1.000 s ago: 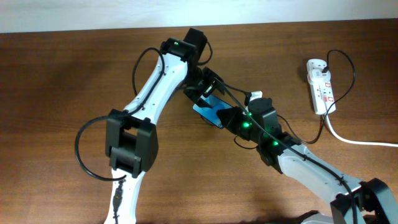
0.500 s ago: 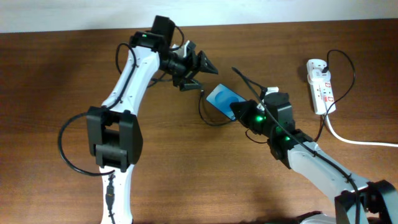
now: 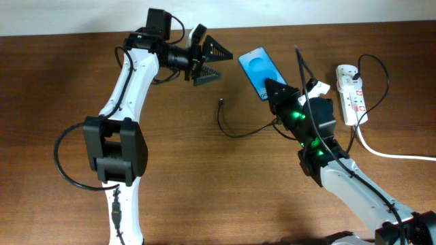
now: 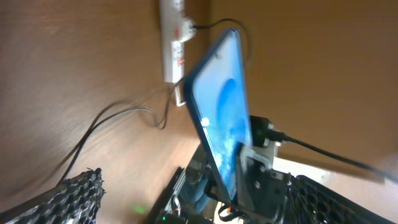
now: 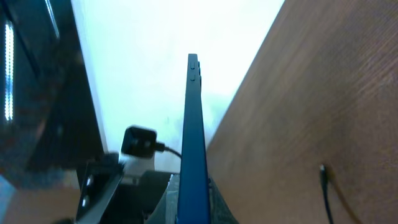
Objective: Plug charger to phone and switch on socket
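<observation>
My right gripper (image 3: 274, 88) is shut on the lower end of the phone (image 3: 261, 70), whose blue screen is lit, and holds it tilted above the table. The right wrist view shows the phone edge-on (image 5: 194, 130) between the jaws (image 5: 196, 208). My left gripper (image 3: 212, 60) is open and empty, left of the phone and pointing at it; its view shows the phone (image 4: 221, 118). The charger's black tip (image 3: 221, 102) lies loose on the table, and its thin cable (image 3: 235, 133) curls toward the right arm. The white socket (image 3: 351, 92) lies at far right.
A thick white cord (image 3: 388, 153) runs from the socket to the right edge. A black plug sits in the socket's top end (image 3: 347, 70). The socket also shows in the left wrist view (image 4: 174, 31). The table's far edge is just behind the left gripper.
The right gripper has carried the phone up and to the right, off the table's middle. The left arm has pulled back to the upper left, its jaws open.
</observation>
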{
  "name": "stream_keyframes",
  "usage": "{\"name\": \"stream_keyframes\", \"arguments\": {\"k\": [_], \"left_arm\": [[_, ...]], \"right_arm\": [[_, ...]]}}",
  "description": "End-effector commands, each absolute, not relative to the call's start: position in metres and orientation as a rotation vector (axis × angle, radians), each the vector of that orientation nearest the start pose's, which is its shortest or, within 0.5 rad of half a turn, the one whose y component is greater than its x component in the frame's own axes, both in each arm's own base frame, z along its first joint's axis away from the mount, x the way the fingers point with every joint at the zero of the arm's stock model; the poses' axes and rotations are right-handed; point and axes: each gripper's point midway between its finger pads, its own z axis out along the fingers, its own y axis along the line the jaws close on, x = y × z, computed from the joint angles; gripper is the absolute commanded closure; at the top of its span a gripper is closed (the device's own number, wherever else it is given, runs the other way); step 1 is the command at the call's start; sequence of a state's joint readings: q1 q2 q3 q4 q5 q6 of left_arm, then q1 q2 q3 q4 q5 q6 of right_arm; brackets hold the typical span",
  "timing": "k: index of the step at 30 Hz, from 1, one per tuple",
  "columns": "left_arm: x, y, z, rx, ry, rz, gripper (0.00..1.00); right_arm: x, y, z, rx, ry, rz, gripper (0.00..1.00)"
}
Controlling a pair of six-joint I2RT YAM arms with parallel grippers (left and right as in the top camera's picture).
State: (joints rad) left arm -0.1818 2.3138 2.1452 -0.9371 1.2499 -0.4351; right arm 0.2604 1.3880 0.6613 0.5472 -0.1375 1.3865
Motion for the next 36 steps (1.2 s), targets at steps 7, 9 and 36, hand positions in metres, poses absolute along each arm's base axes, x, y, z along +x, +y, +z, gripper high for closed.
{"name": "stream_keyframes", "arguments": {"k": [7, 9, 36], "left_arm": [[0.466, -0.254, 0.241, 0.170, 2.398, -2.033, 0.02], [0.469, -0.255, 0.243, 0.155, 2.396, -2.038, 0.02], [0.496, -0.302, 0.264, -0.054, 2.412, -2.032, 0.17]], "right_arm": [[0.436, 0.123, 0.293, 1.001, 1.437, 1.368, 0.96], [0.438, 0.133, 0.296, 0.995, 1.435, 1.373, 0.96], [0.447, 0.162, 0.267, 1.169, 1.416, 1.400, 0.96]]}}
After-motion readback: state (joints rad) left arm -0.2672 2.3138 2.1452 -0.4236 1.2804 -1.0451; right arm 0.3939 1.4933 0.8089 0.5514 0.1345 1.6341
